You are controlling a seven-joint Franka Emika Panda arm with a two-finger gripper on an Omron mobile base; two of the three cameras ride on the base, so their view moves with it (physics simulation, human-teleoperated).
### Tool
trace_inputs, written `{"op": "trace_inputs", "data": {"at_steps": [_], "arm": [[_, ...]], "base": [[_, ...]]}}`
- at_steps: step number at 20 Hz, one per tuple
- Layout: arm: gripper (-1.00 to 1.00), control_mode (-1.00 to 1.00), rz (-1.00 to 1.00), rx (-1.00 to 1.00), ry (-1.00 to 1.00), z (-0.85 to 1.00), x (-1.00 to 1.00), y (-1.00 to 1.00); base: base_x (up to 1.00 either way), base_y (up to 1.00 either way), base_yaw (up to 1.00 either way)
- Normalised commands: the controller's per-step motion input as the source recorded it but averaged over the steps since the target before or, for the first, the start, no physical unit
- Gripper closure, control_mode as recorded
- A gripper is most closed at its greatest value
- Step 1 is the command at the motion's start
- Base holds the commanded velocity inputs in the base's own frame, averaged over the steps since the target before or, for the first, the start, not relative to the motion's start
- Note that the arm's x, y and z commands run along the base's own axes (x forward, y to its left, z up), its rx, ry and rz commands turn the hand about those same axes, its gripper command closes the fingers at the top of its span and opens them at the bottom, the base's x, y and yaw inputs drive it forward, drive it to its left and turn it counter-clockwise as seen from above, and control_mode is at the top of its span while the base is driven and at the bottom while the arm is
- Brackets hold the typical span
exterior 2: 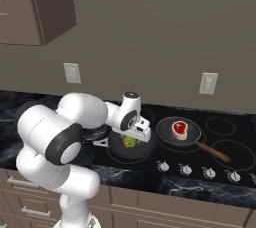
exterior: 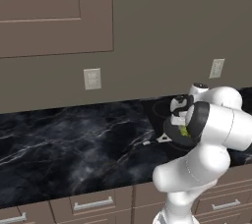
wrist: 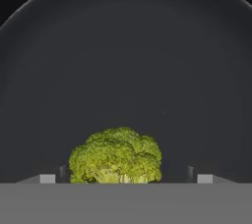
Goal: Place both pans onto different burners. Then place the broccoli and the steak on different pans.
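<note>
broccoli vs claw: the broccoli (wrist: 116, 155) sits right between the claw (wrist: 126, 175) tips, on the floor of the black pan (wrist: 126, 70). The tips stand apart on either side with gaps showing, so the claw looks wide and not gripping.
next move, my guess: straight lift away, nothing to the side to dodge.
steak: steak (exterior 2: 179, 128) is in the other pan (exterior 2: 178, 132), the one with the wooden handle (exterior 2: 213, 152), just right of the black one, both on the cooktop (exterior 2: 220, 137).
views: right base view shows both pans and the knobs (exterior 2: 186, 170); left base view has the arm blocking most of it, just a green sliver. The counter (exterior: 74, 139) runs off left.
</note>
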Motion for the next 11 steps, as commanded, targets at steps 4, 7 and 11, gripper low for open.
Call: {"op": "trace_inputs", "data": {"at_steps": [4, 7, 11], "arm": [[-1.00, -1.00, 0.00, 0.00, -0.01, 0.52, -0.08, -0.03], [-1.00, -1.00, 0.00, 0.00, -0.02, 0.57, -0.21, -0.06], [-1.00, -1.00, 0.00, 0.00, -0.04, 0.57, -0.39, -0.10]], "base": [[0.00, 0.00, 0.00], [0.00, 0.00, 0.00], [0.00, 0.00, 0.00]]}}
